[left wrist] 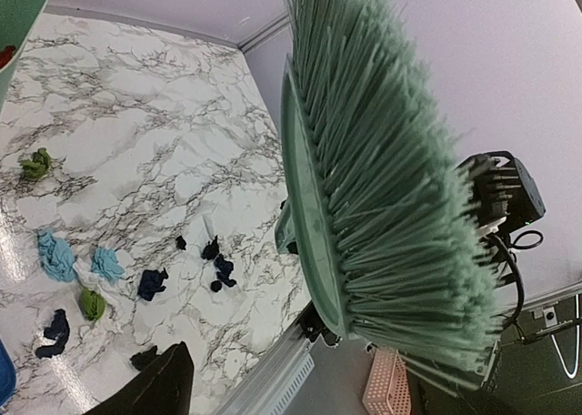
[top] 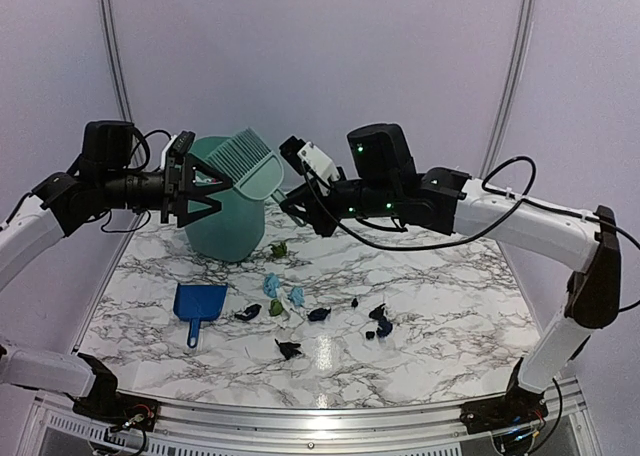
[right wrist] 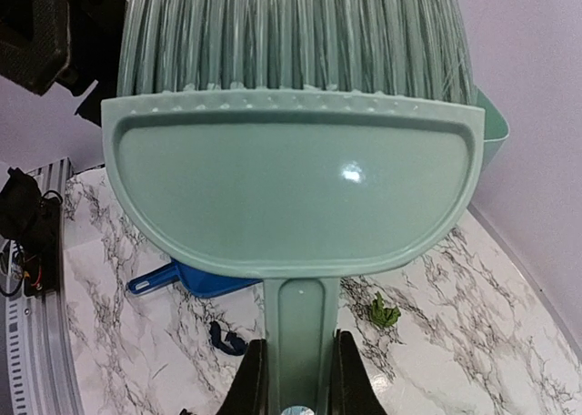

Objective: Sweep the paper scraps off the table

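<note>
My right gripper (top: 296, 194) is shut on the handle of the mint-green hand brush (top: 245, 161) and holds it high over the back of the table (top: 450, 306), bristles pointing away. In the right wrist view its fingers (right wrist: 255, 379) pinch the handle below the brush back (right wrist: 291, 197). My left gripper (top: 220, 192) hangs open just left of the brush head, gripping nothing; one dark finger (left wrist: 159, 383) shows beside the bristles (left wrist: 382, 187). Several paper scraps lie mid-table: green (top: 280, 247), light blue (top: 271, 284), dark (top: 378, 311) (top: 289, 349).
A blue dustpan (top: 199, 303) lies flat at the left of the table, handle toward the front. A mint-green bin (top: 222, 226) stands at the back left, behind the brush. A metal rail (top: 320, 416) runs along the near edge. A pink basket (left wrist: 386, 383) sits below the table.
</note>
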